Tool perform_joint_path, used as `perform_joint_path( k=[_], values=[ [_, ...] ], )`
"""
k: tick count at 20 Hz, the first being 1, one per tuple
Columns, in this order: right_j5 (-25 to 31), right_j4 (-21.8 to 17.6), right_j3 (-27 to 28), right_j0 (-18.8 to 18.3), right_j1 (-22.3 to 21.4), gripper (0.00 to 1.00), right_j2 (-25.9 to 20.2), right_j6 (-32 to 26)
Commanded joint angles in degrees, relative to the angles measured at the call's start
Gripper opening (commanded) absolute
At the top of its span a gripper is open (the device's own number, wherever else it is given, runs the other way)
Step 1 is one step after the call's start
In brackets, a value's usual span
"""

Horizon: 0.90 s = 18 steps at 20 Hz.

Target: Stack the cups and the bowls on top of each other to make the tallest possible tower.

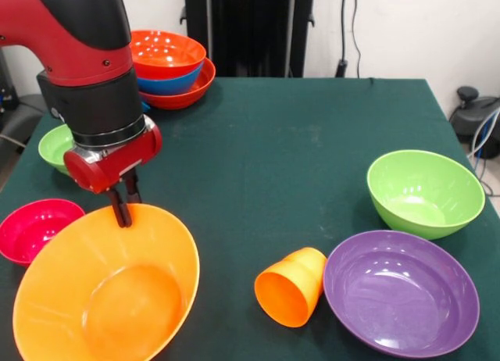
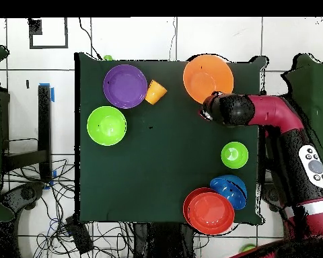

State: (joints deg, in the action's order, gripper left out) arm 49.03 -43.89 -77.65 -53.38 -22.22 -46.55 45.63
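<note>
Dark fingers (image 1: 123, 205) of the gripper (image 1: 125, 214) stand close together, pinched on the far rim of the large orange bowl (image 1: 105, 291) at the lower left of the front view; that bowl appears tilted, its glossy hollow facing the camera. From above, the same bowl (image 2: 208, 76) sits at the top of the frame, right of centre, with the gripper (image 2: 206, 107) at its lower edge. The red and black arm (image 1: 82, 44) comes down from the upper left of the front view.

On the dark green cloth of the table (image 1: 297, 142) the bowls are smooth, round, shiny plastic, and each one whose hollow shows is empty. The large purple bowl (image 1: 401, 291) lies at the lower right, with a large green bowl (image 1: 426, 191) just above it. At the upper left of the front view stands the tower (image 1: 170, 72): a red-orange bowl at the bottom, a blue one nested in it, and another red-orange bowl on top. From above, a second blue bowl (image 2: 230, 190) shows right beside that pile. A small green bowl (image 1: 56, 146) peeks out at the left edge behind the arm, and the small magenta bowl (image 1: 35, 228) sits below it, just beside the orange bowl's rim.

The orange cup (image 1: 293, 287), tapered and smooth, lies on its side just left of the purple bowl, mouth toward the camera.
</note>
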Motion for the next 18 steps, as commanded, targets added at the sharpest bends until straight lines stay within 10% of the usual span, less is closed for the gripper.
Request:
perform_joint_path(
  k=[1,9,18],
  values=[
    [9.67,3.86,-7.89,-1.88,-4.74,0.0,-0.64,-12.87],
    [28.95,12.68,-11.64,-4.32,-20.06,0.0,-2.0,-14.99],
    [21.04,10.24,-21.18,-9.52,-32.96,0.0,-1.97,-7.75]
  ],
)
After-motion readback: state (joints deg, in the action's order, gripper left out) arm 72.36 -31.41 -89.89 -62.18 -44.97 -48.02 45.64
